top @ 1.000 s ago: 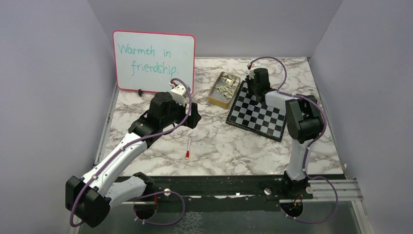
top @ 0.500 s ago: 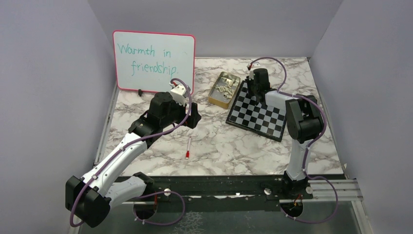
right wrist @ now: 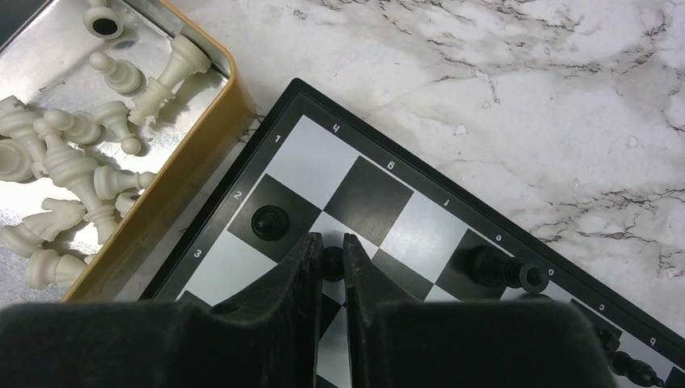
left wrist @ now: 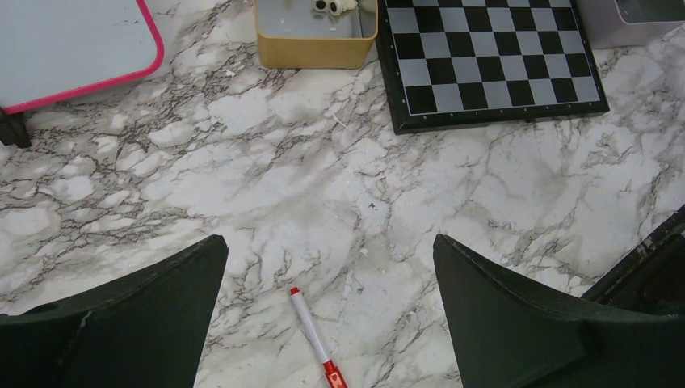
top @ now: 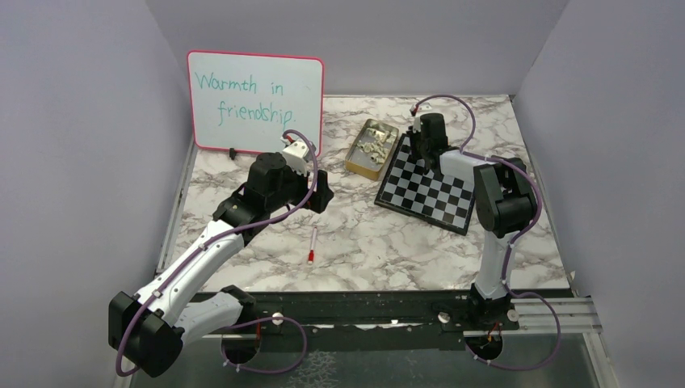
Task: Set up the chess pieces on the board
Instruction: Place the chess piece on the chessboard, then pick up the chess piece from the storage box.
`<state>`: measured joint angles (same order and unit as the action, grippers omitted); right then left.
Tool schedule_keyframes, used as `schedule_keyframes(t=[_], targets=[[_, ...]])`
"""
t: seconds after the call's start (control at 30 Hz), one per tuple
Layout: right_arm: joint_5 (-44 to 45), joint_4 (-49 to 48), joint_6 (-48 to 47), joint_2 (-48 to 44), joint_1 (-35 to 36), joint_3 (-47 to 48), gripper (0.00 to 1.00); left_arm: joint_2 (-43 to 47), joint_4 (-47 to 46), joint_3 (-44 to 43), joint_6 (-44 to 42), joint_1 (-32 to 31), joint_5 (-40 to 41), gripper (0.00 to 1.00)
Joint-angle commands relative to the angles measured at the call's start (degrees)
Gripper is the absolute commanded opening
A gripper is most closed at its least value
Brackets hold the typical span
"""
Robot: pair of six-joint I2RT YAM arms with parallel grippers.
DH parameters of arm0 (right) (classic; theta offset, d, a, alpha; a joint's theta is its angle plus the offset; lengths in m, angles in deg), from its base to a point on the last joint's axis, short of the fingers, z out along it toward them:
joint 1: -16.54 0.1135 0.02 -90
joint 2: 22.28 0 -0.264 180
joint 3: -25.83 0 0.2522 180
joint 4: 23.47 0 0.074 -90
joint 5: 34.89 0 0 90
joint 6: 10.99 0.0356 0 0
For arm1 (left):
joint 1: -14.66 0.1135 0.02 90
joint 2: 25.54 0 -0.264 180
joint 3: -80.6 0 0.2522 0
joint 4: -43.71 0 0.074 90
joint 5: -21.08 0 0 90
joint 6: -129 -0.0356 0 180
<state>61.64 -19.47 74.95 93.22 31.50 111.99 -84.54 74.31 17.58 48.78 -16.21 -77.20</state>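
Glossy black chessman (right wrist: 331,264) sits pinched between the right gripper's (right wrist: 329,246) narrow fingers over the checkered board's (right wrist: 380,194) corner. Smooth cream pieces (right wrist: 69,170) fill a gold-walled tin (right wrist: 206,113). Over veined marble (left wrist: 323,162), the left gripper (left wrist: 329,242) gapes empty.

You're in a lab-style robot test cell here, not anyone's home or office. Your left arm (top: 218,234) and right arm (top: 497,206) are bolted to a black rail (top: 363,305) at the near edge of a marble-look table (top: 363,242). Plain pale-purple panels (top: 81,121) box it in on three sides, and purple cables (top: 444,97) loop off the arms. The props include a pink-framed whiteboard (top: 254,101), a chessboard (top: 428,190) and a tin (top: 361,168) of chess pieces (top: 373,144).
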Motion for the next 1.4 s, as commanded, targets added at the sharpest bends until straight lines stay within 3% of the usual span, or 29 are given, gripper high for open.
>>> schedule_keyframes(t=[0.0,0.3,0.43,0.63,0.93,1.13,1.37], targets=[[-1.4,1.2,1.0,-0.5,0.5,1.4,0.20,1.3,-0.1,0.2,-0.4,-0.2,1.1,0.99],[-0.9,1.6,1.2,-0.4,0.4,1.9,0.20,1.3,-0.1,0.2,-0.5,-0.3,1.2,0.99],[0.5,4.4,2.8,-1.0,0.4,4.1,0.27,1.3,-0.1,0.2,-0.5,-0.3,1.2,0.99],[2.5,7.6,3.9,-4.7,0.4,6.9,0.35,1.2,-0.2,0.2,-0.5,-0.3,1.2,0.99],[11.7,14.1,11.3,-13.9,-0.3,3.9,0.36,1.1,0.4,0.1,-0.2,-0.3,2.2,0.99],[13.5,25.2,15.9,-21.0,-7.8,1.9,0.32,0.8,0.9,0.7,-0.9,-0.3,2.0,0.99],[5.9,29.3,13.9,-24.6,-20.8,-3.6,0.32,0.7,2.0,0.1,-1.5,-0.3,2.6,0.99]])
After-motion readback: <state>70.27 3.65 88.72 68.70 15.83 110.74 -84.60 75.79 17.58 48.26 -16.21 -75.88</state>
